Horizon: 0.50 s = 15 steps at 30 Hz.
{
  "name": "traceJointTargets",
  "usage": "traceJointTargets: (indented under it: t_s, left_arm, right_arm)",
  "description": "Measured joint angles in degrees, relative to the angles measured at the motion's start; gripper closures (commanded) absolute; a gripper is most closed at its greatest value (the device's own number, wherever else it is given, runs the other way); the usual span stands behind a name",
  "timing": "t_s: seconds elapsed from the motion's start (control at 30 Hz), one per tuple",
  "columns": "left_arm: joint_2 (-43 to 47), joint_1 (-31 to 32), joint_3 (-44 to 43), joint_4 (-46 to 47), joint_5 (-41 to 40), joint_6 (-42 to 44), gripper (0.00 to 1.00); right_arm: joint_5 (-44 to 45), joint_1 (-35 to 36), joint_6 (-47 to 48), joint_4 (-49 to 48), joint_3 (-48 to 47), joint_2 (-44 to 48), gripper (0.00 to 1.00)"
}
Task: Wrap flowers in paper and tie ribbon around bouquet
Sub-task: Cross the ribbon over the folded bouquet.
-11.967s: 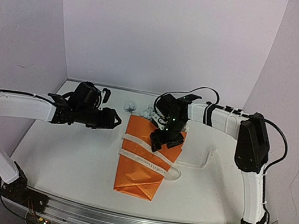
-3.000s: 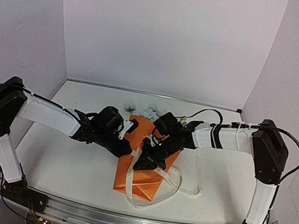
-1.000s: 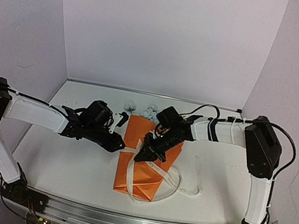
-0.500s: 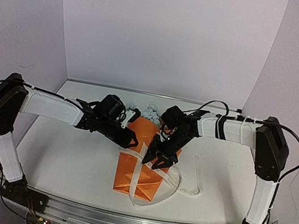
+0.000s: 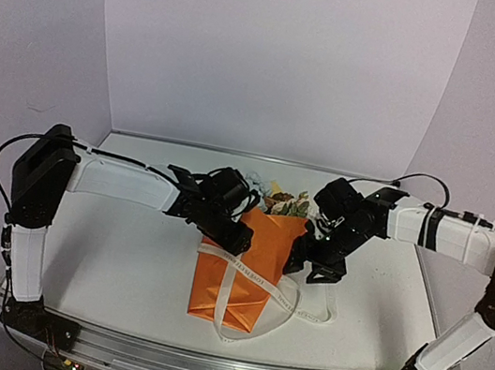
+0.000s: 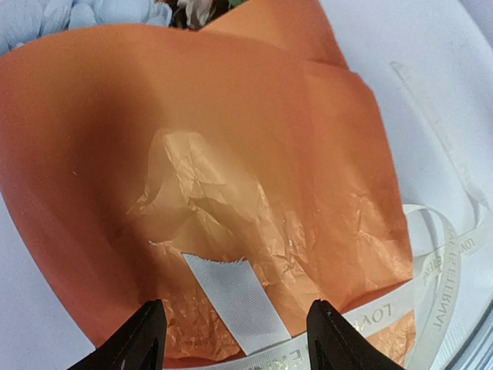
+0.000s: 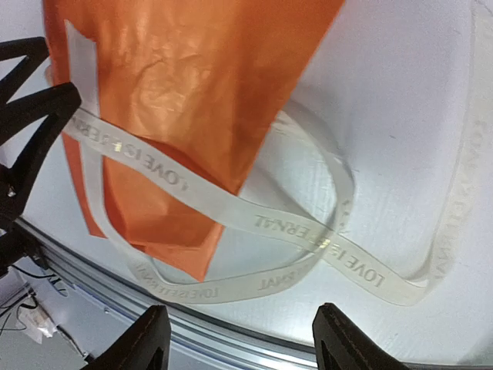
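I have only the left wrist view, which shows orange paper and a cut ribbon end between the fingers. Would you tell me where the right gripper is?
Observer: The right gripper hovers at the right edge of the bouquet. Its jaws are open and it holds nothing.
Operator: Thank you. Where does the ribbon run beyond my frame?
Observer: The ribbon lies in a loose loop on the table to the right of the bouquet, then curves round past its narrow end.
Operator: Which way does that narrow end point?
Observer: It points toward the near edge of the table. The wide end faces the back wall.
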<state>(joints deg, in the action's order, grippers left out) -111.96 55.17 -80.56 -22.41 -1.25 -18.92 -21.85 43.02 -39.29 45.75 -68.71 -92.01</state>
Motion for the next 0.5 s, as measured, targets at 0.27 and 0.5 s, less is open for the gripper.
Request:
traceJointTargets:
  t_s: [0.27,0.5]
  left_arm:
    - [-8.23,3.11,-9.17,-10.82,-9.97,-3.40,0.59]
    - [-9.32,3.33,-11.13,-13.75,-13.39,-4.13,0.88]
  right_arm:
    - [4.78,-0.24,2.69,2.84,5.82,4.36,0.35]
    - [5.88,-0.24,4.64,3.18,7.71,5.68,0.40]
